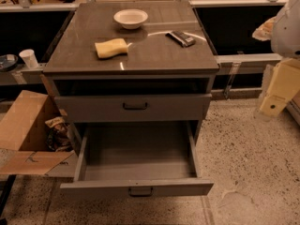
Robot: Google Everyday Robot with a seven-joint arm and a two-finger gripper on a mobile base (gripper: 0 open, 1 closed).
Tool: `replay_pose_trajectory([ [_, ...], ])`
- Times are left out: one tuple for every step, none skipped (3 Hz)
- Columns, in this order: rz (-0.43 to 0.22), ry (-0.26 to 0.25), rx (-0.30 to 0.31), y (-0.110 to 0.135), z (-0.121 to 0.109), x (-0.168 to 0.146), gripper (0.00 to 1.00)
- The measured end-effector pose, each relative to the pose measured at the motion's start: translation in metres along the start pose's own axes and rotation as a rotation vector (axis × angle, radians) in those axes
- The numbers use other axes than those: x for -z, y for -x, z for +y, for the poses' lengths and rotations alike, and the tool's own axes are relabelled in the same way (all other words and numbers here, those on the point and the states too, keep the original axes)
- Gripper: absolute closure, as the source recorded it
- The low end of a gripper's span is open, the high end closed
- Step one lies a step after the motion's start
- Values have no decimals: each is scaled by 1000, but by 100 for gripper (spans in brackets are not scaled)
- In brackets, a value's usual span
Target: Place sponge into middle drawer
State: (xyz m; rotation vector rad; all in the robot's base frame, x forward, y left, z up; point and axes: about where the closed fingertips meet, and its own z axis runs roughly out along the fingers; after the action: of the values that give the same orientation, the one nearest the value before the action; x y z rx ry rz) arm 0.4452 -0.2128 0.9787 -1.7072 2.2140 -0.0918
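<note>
The pale yellow sponge (111, 47) lies on the grey cabinet top (154, 55), left of centre, in front of the white bowl (131, 18). The middle drawer (136, 187), the lowest wide grey one, is pulled fully open and nothing shows inside it. The drawer front above it (135, 107), with a black handle, is closed. My gripper (276, 90) hangs at the far right of the view, off the cabinet's right side above the level of its top, well away from the sponge and holding nothing.
A dark flat rectangular object (181, 38) lies on the top at the right. An open cardboard box (26, 125) with clutter stands on the floor left of the cabinet. A white cup (29, 58) sits on a ledge at the left. Speckled floor lies to the right.
</note>
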Motion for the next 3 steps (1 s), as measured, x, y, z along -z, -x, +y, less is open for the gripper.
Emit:
replay_pose_trajectory([
  [-95, 2, -2, 33, -30, -20, 0],
  [-231, 56, -40, 66, -57, -64, 0],
  [-232, 56, -40, 66, -57, -64, 0],
])
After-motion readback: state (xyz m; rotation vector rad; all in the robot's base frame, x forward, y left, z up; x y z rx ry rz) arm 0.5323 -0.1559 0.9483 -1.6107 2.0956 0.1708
